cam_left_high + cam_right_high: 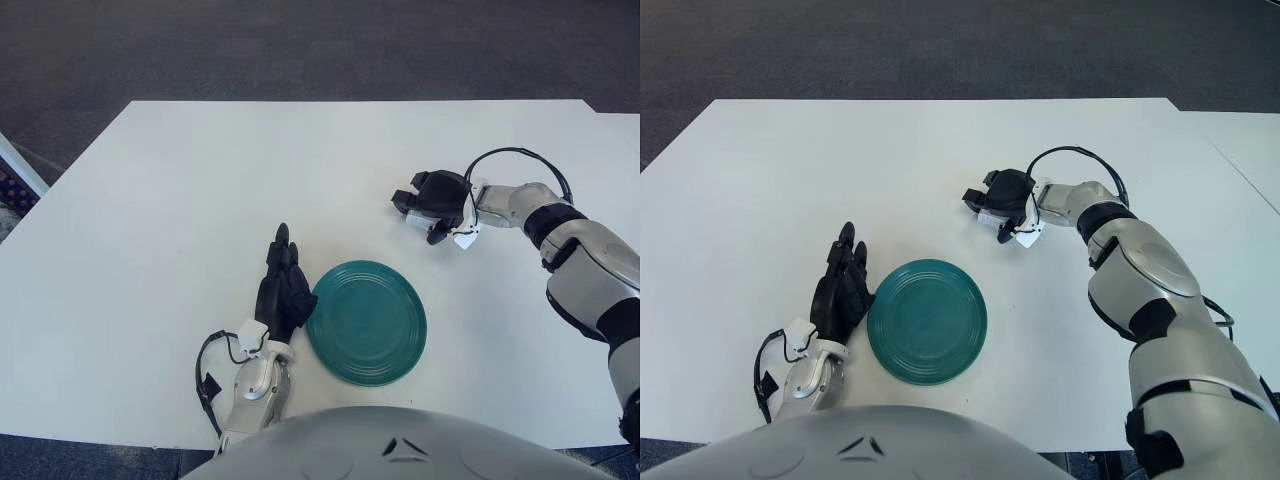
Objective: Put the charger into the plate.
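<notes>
The right hand (432, 197) is over the far right part of the white counter (150, 250), its dark fingers curled down around a small white charger (414, 219). Only a sliver of the charger shows under the fingers, so the hold looks closed on it, though I cannot tell whether it is lifted clear or touching the counter. The green plate (367, 322) lies nearer the robot, well apart from the charger and with nothing in it. The left hand (284, 290) shows just beside the plate's left rim, fingers straight and relaxed, holding nothing.

The step in hand appears to be the grasp itself, at the start of the carry. Next, the right hand likely needs to raise the charger, bring it back toward the robot and over the plate's middle, then lower and let go. A loose hold on such a small block could let it slip on the way.
</notes>
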